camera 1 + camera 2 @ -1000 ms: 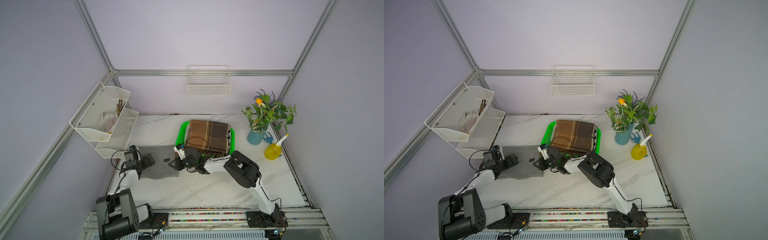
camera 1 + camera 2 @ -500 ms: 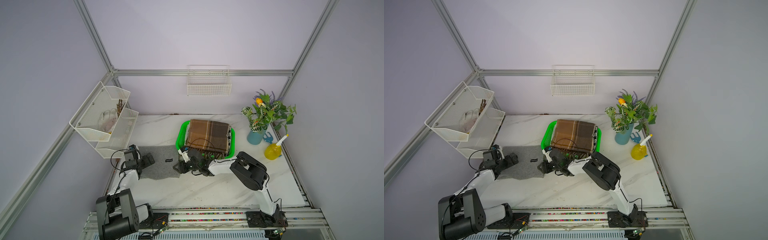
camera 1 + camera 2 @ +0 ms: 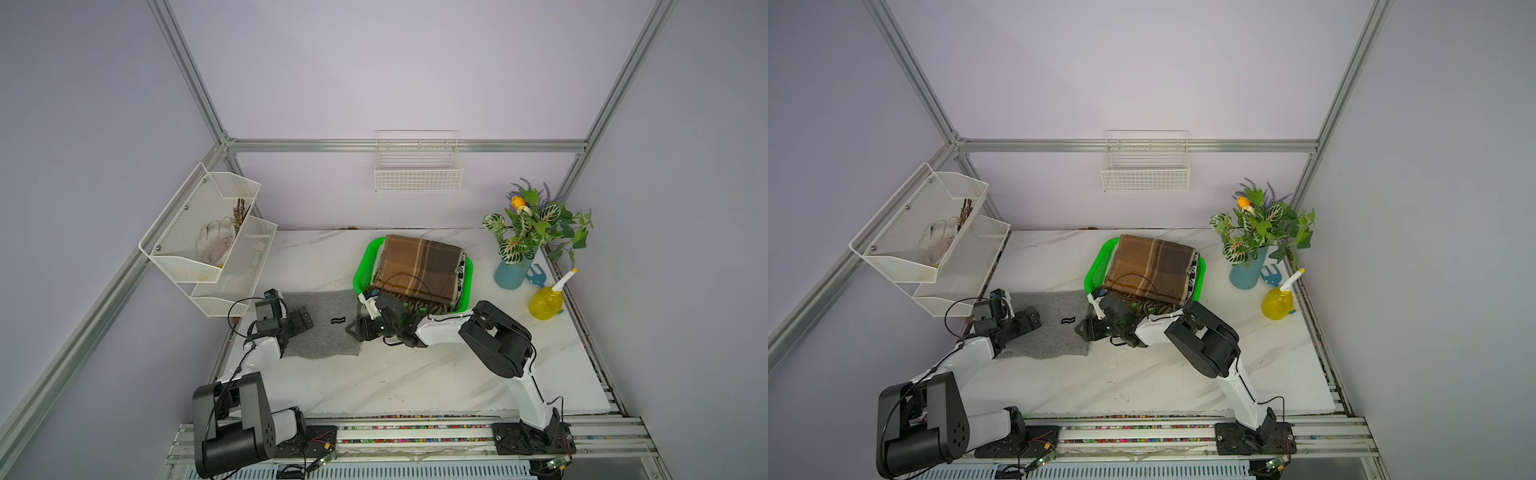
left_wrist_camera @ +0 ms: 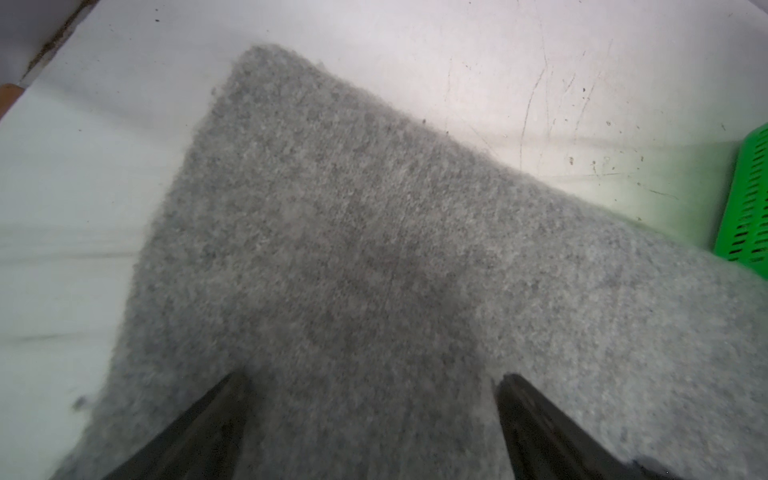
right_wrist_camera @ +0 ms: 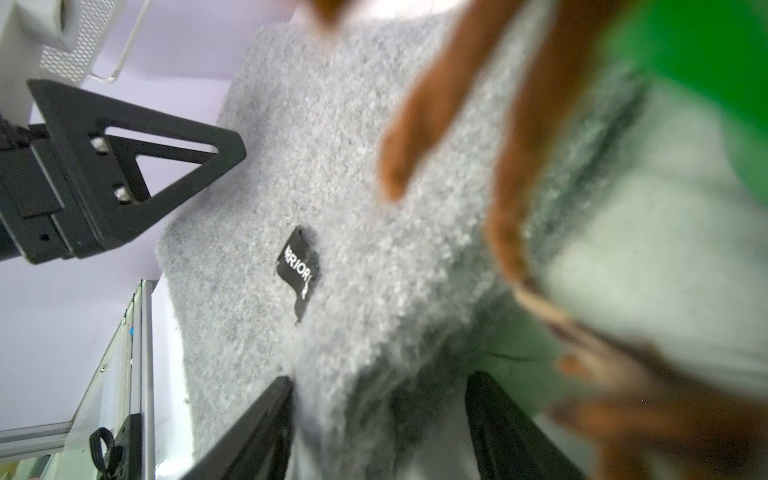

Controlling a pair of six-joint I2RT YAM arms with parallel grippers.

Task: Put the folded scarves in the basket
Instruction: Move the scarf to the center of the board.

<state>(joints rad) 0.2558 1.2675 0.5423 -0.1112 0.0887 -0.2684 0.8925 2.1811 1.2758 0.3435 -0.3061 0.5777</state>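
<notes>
Right fingers (image 5: 257,436) opening, retreating empty at frame centre; grey scarf (image 3: 419,266) still lying on table, not yet in basket (image 3: 362,270); left fingers (image 4: 191,436) gaping wide, empty.

Left pincer (image 4: 374,384) spread wide; right pincer (image 5: 380,380) parted; both low, tips facing.

The white marble table (image 3: 415,374) carries a grey cloth (image 3: 324,343) lying flat near its left edge, a small black label (image 3: 338,320) on top. Just beside the cloth's far right corner stands the green basket (image 3: 362,266). Near the right edge stand a blue vase (image 3: 509,277), a yellow spray bottle (image 3: 543,306) and, between them, a small blue rake (image 3: 535,277).
</notes>
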